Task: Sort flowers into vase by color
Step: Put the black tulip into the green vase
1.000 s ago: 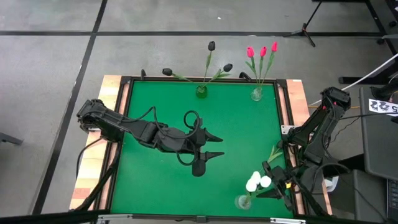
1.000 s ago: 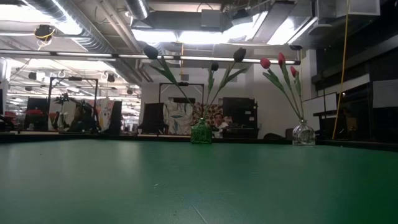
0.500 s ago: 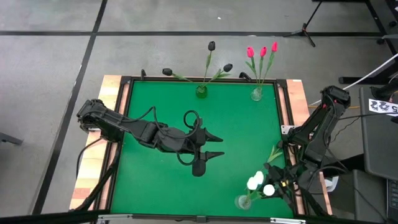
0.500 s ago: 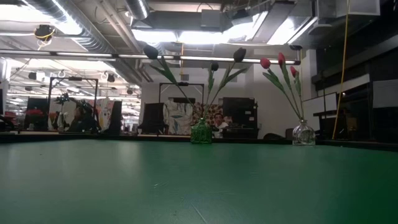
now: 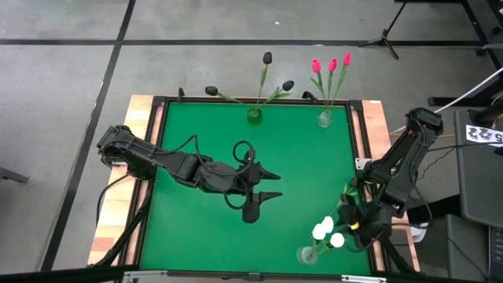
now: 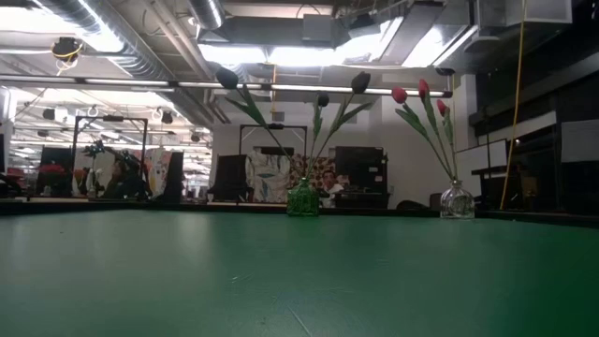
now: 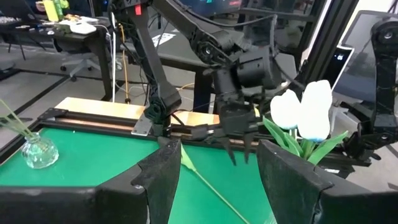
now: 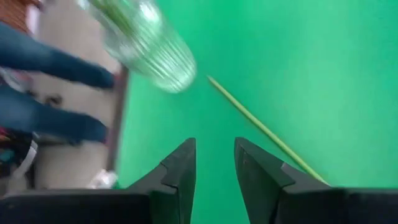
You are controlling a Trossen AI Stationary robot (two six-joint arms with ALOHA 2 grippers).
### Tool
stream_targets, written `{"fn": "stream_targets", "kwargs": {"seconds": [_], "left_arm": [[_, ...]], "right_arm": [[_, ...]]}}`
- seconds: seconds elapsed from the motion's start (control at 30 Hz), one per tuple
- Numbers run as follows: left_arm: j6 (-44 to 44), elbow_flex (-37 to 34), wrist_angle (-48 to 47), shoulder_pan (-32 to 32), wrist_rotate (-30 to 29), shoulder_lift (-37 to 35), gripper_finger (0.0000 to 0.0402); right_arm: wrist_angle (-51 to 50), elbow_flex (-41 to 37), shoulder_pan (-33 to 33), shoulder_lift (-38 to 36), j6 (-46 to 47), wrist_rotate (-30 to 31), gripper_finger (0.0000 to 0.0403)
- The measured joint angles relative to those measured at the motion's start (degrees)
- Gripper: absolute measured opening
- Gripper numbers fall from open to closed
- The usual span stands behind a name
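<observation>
Three black flowers [image 5: 267, 75] stand in a green vase [image 5: 255, 115] at the far edge. Beside them, red flowers [image 5: 330, 65] stand in a clear vase [image 5: 324, 119]. White flowers [image 5: 325, 230] stand in a clear vase [image 5: 305, 255] at the near right corner. My right gripper [image 8: 214, 146] points down at the table next to that vase [image 8: 146, 43]. It is open by a narrow gap with nothing between its fingers. A thin green stem [image 8: 267, 130] runs over the table beside it. My left gripper [image 5: 280, 185] hovers open over the table's middle.
The green table has a dark raised rim [image 5: 357, 141] and wooden strips along its sides. A person's legs in jeans [image 8: 37, 81] stand beyond the near right corner. Open green surface lies between the vases. The low view shows only the two far vases [image 6: 302, 199].
My right gripper has tipped its fingers down toward the table and sunk, close to the white flowers' vase. One white flower head has shifted a little toward the near edge. My left gripper has kept still.
</observation>
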Motion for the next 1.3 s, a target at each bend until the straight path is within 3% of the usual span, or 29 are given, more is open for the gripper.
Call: {"fn": "stream_targets", "kwargs": {"seconds": [0.2,0.37,0.77,0.97,1.3], "left_arm": [[0.04,0.00,-1.07,0.00,0.00,0.00,0.0207],[0.07,0.00,-2.35,0.00,0.00,0.00,0.0207],[-0.21,0.00,-6.12,0.02,0.00,0.00,0.0208],[-0.42,0.00,-7.48,0.02,0.00,0.00,0.0208],[-0.49,0.00,-8.99,0.15,0.00,0.00,0.0208]], "right_arm": [[-5.92,0.00,-4.74,0.02,-4.69,-7.40,0.0111],[-6.76,0.00,-9.60,0.02,-15.33,-11.25,0.0114],[-9.89,0.00,-18.23,3.28,-30.84,-15.22,0.0178],[-9.98,0.00,-18.82,8.40,-37.12,-18.16,0.0173],[-9.06,-0.72,-18.85,14.34,-41.76,-17.15,0.0172]]}}
